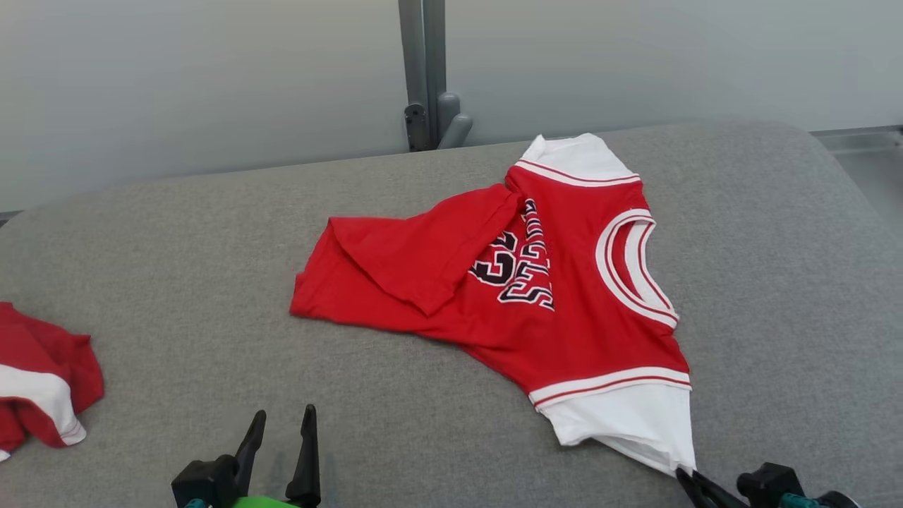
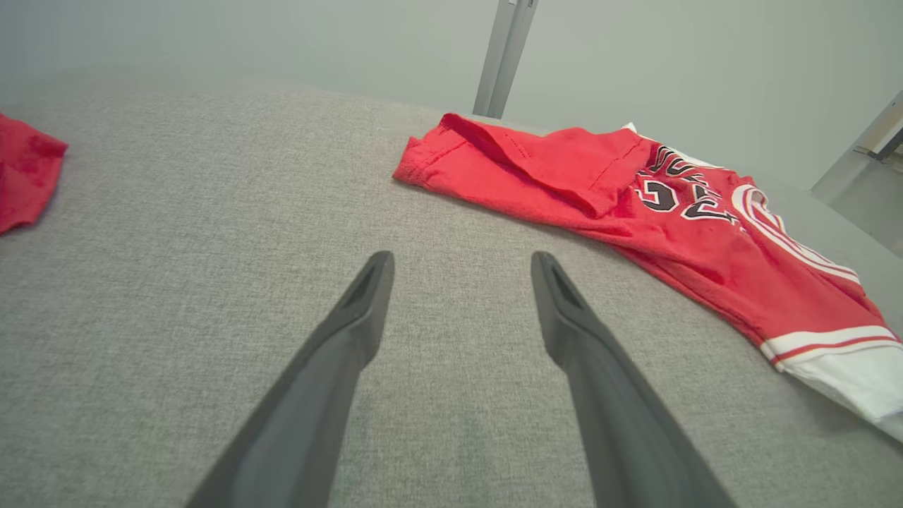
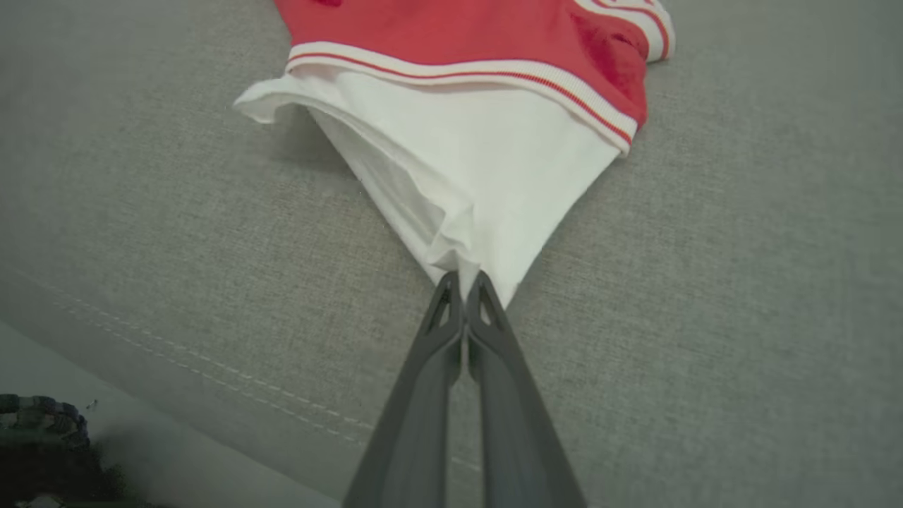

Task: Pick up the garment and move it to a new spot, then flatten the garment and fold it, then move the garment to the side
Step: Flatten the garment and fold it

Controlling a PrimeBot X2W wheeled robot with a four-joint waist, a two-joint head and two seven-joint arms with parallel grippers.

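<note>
The garment (image 1: 536, 282) is a red jersey with white sleeves, dark lettering and a white-trimmed collar, lying mostly flat on the grey cushion (image 1: 211, 233), its bottom hem folded over the chest. It also lies at the upper right in the left wrist view (image 2: 635, 190). My right gripper (image 1: 688, 480) is shut on the tip of the near white sleeve (image 3: 480, 176), which is pulled into a taut point at the fingertips (image 3: 465, 282). My left gripper (image 1: 282, 423) stands open above bare cushion (image 2: 462, 264), in front of the jersey's left end and touching nothing.
A second red and white garment (image 1: 35, 381) lies crumpled at the cushion's left edge, also at the far left in the left wrist view (image 2: 21, 169). A grey post (image 1: 423, 70) stands behind the cushion. The cushion's near seam and edge (image 3: 176, 353) run just below my right gripper.
</note>
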